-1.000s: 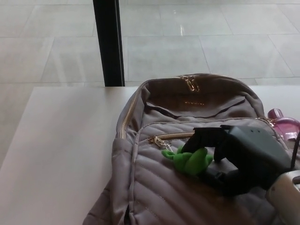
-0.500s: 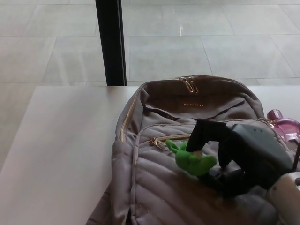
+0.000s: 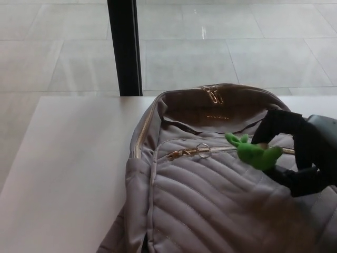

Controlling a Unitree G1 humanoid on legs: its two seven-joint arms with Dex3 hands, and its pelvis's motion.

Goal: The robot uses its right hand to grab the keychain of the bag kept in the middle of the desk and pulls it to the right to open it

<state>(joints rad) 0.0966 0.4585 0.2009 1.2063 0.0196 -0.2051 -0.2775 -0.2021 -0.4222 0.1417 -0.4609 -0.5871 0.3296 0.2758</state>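
Pale floor tiles point(image 3: 221, 47) beyond the far edge, crossed by one black upright post point(image 3: 125, 47). White desk point(image 3: 68, 168) in front, bare on its left part. Grey quilted bag point(image 3: 210, 195) lying flat on the desk, right of centre, top end toward the post. Gold double zipper pulls point(image 3: 212, 94) at the top rim; gold zipper line point(image 3: 141, 134) down the left side. Front pocket zipper point(image 3: 181, 153) curving across the quilted panel, gold teeth visible at its left end, a round metal ring point(image 3: 203, 150) sitting on that zipper line. Green keychain point(image 3: 253, 153), soft and figure-shaped, just right of the ring, over the right part of the pocket zipper. Right robot hand point(image 3: 297, 153), black, entering from the picture's right edge and resting over the right side of the bag; one thick finger point(image 3: 274, 125) arched above the keychain, the lower digit beneath it, clamped on the green figure between them. Link between ring and keychain too small to make out. Whether the pocket gapes open behind the zipper: cannot tell. Left robot hand nowhere in the picture.
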